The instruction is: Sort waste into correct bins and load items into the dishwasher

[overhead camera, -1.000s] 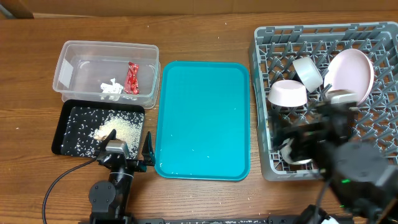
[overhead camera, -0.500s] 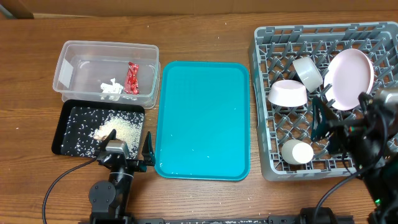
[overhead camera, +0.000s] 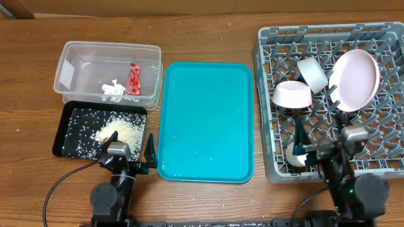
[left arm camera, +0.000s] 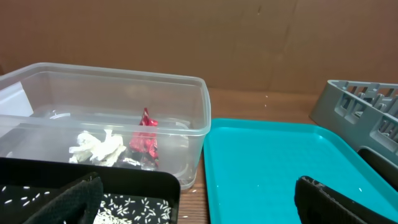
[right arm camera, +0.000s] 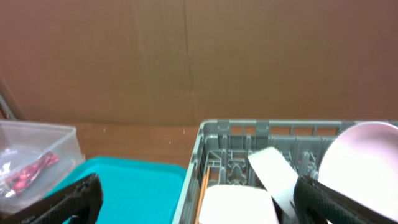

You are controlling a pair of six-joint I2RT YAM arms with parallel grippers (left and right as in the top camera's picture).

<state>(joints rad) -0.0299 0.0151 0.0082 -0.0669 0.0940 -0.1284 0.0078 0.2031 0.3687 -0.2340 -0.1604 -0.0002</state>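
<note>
The clear tub [overhead camera: 107, 69] holds the white tissue [overhead camera: 113, 89] and the red wrapper [overhead camera: 133, 79]; both also show in the left wrist view, tissue [left arm camera: 96, 148] and wrapper [left arm camera: 146, 137]. The black tray [overhead camera: 76, 116] holds rice [overhead camera: 120, 131]. The grey dish rack [overhead camera: 328, 38] holds the plate [overhead camera: 355, 79], two bowls [overhead camera: 291, 94] [overhead camera: 312, 72] and the cup [overhead camera: 295, 154]. A chopstick [right arm camera: 202, 190] lies along the rack's left wall. My left gripper [overhead camera: 129, 154] is open and empty at the table's front. My right gripper [overhead camera: 325, 145] is open and empty over the rack's front cells.
The teal serving tray [overhead camera: 205, 120] lies between the bins and the rack, with a few rice grains on it. It also shows in the left wrist view [left arm camera: 280, 168] and the right wrist view [right arm camera: 130, 183]. A brown wall stands behind the table.
My right arm has come down lower over the rack's front cells, open. The cup stays lying in the rack. The left arm has not moved.
</note>
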